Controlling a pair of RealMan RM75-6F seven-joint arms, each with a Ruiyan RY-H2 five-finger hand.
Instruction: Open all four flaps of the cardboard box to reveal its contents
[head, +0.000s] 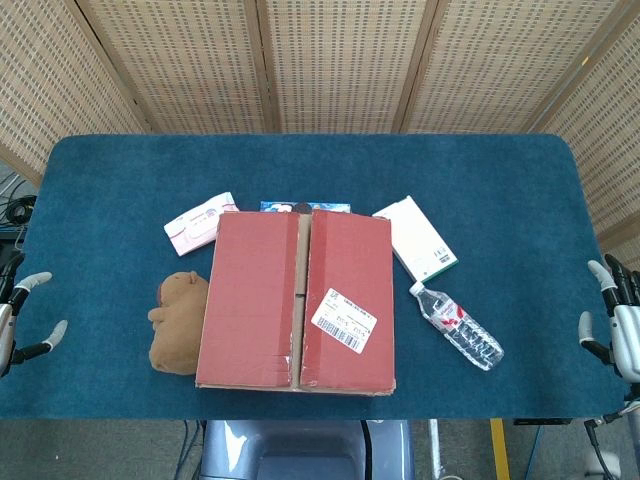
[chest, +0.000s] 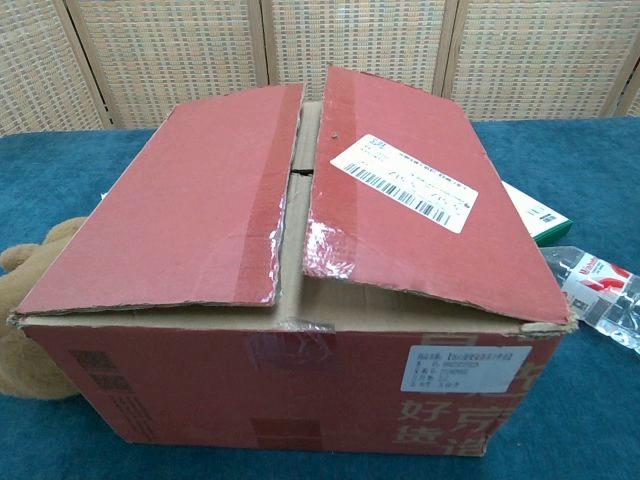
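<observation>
The red cardboard box (head: 296, 300) is shown at the middle of the blue table (head: 300, 165), near the robot's edge. Its two outer top flaps, the left flap (chest: 170, 210) and the right flap (chest: 410, 190), are folded down over the opening and meet along a central seam (head: 303, 300). In the chest view the seam is seen to gape a little, the right flap being lifted slightly at its inner edge, and torn tape is visible along both edges. A white shipping label (head: 343, 318) is carried on the right flap. The inner flaps and the contents are hidden.

The left hand (head: 25, 315) is held at the left table edge and the right hand (head: 612, 315) at the right edge, both well apart from the box. The fingers of each are spread, and nothing is held.

Beside the box are placed a brown plush toy (head: 178, 322), a pink-and-white packet (head: 200, 222), a white-and-green carton (head: 418, 238) and a plastic water bottle (head: 456, 325).

The task is judged to be at its outset: no flap is opened, and all four remain to be folded back.
</observation>
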